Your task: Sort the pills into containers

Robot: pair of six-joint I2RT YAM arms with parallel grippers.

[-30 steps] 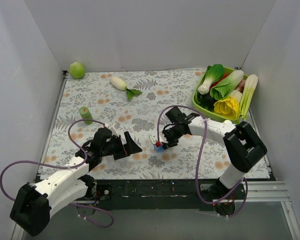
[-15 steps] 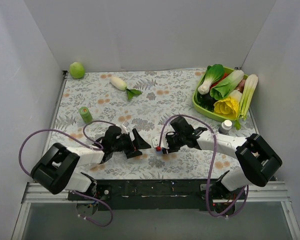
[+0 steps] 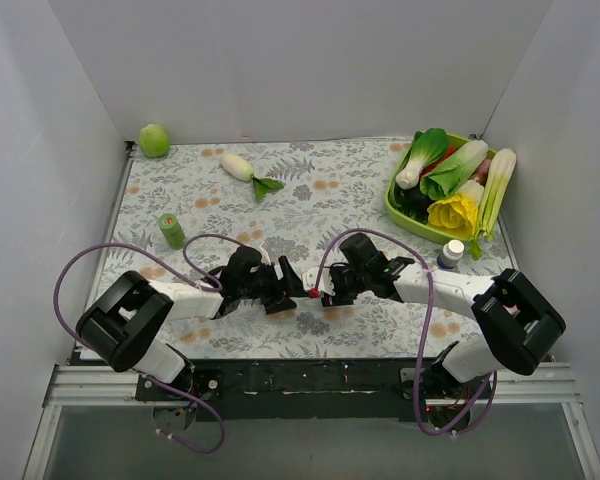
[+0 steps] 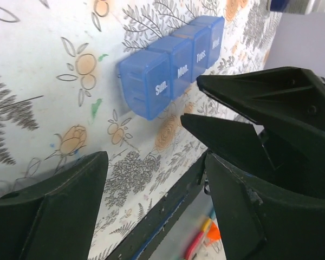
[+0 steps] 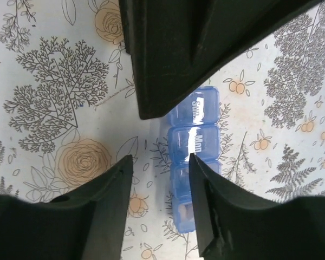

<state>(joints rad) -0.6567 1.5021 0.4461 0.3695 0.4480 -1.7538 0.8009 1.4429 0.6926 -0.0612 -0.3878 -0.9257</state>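
Seen from the top, both arms reach low across the desk (image 3: 360, 180) and meet in the lower middle of the frame. The left hand (image 3: 292, 290) points right and the right hand (image 3: 327, 296) points left, nearly tip to tip. The containers (image 4: 173, 59) lie under those tips and are mostly hidden from above.

In the left wrist view they sit in the upper middle. They form a translucent blue strip of four joined cells, flat on the flowered cloth, with fronts marked Sun., Mon., Tues. and Wed. The left hand is wide, with only desk between its fingers, and it is apart from the strip. The right hand's two fingers come in from the right of that frame, pointed at the strip's front. I cannot tell whether they touch it.

In the right wrist view the strip runs top to bottom through the middle. The right hand is narrow, with a slim gap between its fingers. The strip's left edge shows in that gap, and the finger on the right of the frame covers the rest of the lower cells. A finger of the left hand fills the top of the frame.

A green bottle (image 3: 170, 230) stands upright at middle left. A green fruit (image 3: 154, 140) lies in the upper left corner and a white radish (image 3: 238, 165) lies near it. A green tray (image 3: 392, 205) of vegetables sits at upper right, with a small capped bottle (image 3: 451, 252) just below it.
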